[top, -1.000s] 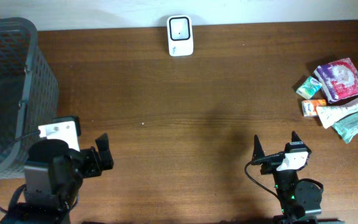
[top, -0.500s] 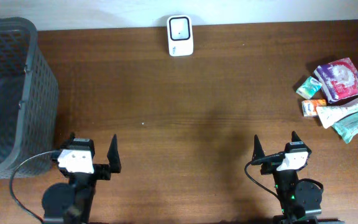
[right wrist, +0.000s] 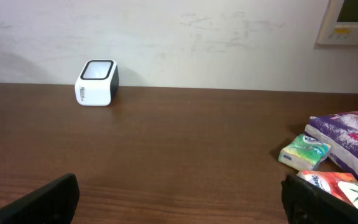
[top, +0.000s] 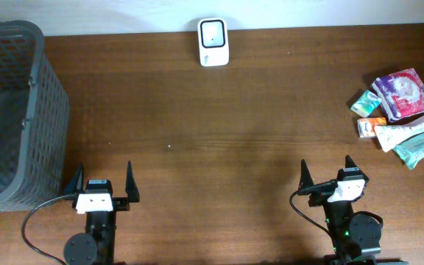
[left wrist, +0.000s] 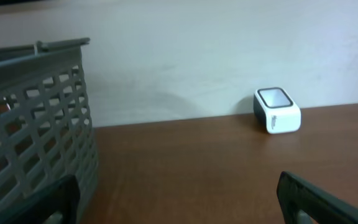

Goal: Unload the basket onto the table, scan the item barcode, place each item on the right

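Observation:
The white barcode scanner stands at the table's far edge, also seen as the scanner and the scanner against the wall. Several packaged items lie at the far right: a purple pack, a small green pack, an orange pack, a white tube and a teal pack. My left gripper sits at the near left, open and empty. My right gripper sits at the near right, open and empty, well short of the items. The green pack shows ahead-right of it.
A tall grey slotted basket fills the left side of the table, just left of my left gripper; its wall looms close in the left wrist view. Bare brown tabletop stretches between the grippers and the scanner.
The left arm has swung from an angled pose near the basket to a straight one facing the far wall. The right arm has not moved.

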Robot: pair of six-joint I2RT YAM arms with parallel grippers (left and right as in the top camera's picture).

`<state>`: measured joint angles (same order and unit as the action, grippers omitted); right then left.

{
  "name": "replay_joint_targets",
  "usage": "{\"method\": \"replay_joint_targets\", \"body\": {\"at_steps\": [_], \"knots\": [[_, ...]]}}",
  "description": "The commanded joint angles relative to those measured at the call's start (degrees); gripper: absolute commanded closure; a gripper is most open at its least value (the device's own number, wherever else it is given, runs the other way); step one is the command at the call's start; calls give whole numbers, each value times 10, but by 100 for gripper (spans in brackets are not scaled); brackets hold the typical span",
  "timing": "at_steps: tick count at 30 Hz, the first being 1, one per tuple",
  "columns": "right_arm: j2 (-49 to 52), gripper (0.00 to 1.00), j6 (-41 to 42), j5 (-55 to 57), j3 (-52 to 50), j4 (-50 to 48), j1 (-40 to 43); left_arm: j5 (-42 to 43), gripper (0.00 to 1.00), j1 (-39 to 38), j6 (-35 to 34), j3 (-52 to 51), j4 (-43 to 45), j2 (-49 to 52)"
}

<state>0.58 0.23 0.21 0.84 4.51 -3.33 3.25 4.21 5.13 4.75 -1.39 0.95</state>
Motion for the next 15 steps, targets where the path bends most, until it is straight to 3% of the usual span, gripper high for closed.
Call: {"method": "replay_joint_targets", "body": {"at_steps": [1,5,15], "knots": [[-4,1,6,5,-5,2,4,-2,1,4,-24,-35,18,-7],[-4,1,6,5,-5,2,4,-26,1,3,-74,-43,4,-7],[-4,1,6,5,-5,2,4,-31,1,-35,-88,-43,-34,-7]]}}
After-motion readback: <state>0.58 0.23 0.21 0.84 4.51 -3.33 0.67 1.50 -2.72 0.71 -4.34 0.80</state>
